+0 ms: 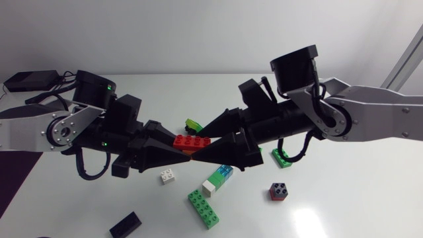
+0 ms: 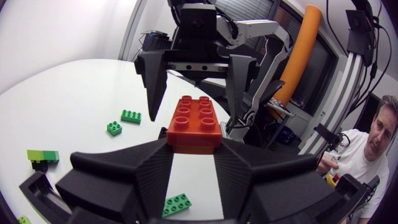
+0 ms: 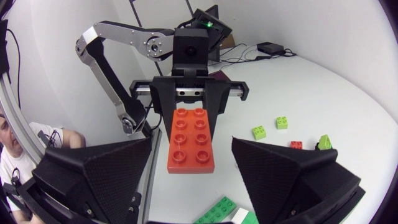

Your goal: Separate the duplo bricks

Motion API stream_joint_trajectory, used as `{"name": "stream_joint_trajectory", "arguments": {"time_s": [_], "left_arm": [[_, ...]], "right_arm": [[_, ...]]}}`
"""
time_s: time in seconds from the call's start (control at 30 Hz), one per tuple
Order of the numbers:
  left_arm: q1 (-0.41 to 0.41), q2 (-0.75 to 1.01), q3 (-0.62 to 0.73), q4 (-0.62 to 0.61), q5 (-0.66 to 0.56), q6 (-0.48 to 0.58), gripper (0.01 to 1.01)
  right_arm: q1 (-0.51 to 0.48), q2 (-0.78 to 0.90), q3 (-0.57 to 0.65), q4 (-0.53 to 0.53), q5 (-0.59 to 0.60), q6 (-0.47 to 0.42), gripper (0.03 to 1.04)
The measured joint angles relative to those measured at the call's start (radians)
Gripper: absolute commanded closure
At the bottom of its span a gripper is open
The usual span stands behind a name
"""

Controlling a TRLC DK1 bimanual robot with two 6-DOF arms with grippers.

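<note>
**Head view, centre of frame.** The red brick hangs above the table, between your two grippers, which meet nose to nose.

**Tools.** Your left gripper enters from the left edge and is narrowed onto the brick. The left wrist view shows its fingers pressed against the two sides of the near end. Your right gripper enters from the right edge and is spread wide. Its fingers stand one on each side of the brick's other end, with a gap at each, so it holds nothing.

**Governing relation.** The brick's long axis runs left to right across the head view, along the line joining the two wrists, with the studs facing up. Its free end points straight into the right gripper's opening. Closing there would likely meet the brick's long sides.

**One brick or two.** There are two pressed together: the red brick sits on an orange one. An orange band beneath it in the left wrist view shows the second layer.

**Pose.** Both forearms lie roughly level and opposed. The left wrist sits left of centre and the right wrist sits upper right of centre.

**Lower centre.** A long green brick and a white brick lie loose on the table, apart from each other.
</note>
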Motion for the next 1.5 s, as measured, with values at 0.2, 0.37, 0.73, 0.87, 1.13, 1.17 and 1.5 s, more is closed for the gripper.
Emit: {"name": "stream_joint_trajectory", "arguments": {"time_s": [0.2, 0.37, 0.73, 0.87, 1.13, 1.17, 1.5], "left_arm": [[-0.004, 0.000, -0.002, -0.003, 0.000, 0.000, 0.761], [-0.010, 0.000, -0.003, -0.003, 0.000, 0.000, 0.762], [-0.021, 0.000, -0.003, -0.003, -0.001, 0.000, 0.762], [-0.021, -0.002, -0.003, -0.003, -0.013, 0.000, 0.762], [-0.023, -0.023, -0.004, -0.003, -0.034, 0.001, 0.762], [-0.026, -0.027, -0.005, -0.003, -0.041, 0.004, 0.762], [-0.082, -0.052, -0.048, -0.003, -0.097, 0.063, 0.766]], "right_arm": [[-0.005, -0.001, 0.008, -0.003, 0.008, 0.000, 0.16], [-0.005, -0.001, 0.013, -0.003, 0.011, -0.005, 0.21], [-0.004, -0.001, 0.013, -0.003, 0.010, -0.023, 0.53], [-0.002, -0.001, 0.013, -0.003, 0.008, -0.024, 0.63], [0.003, -0.007, 0.013, -0.004, -0.005, -0.026, 0.76], [0.003, -0.008, 0.013, -0.004, -0.005, -0.026, 0.76], [-0.003, -0.009, 0.025, -0.029, -0.027, -0.001, 0.77]]}}
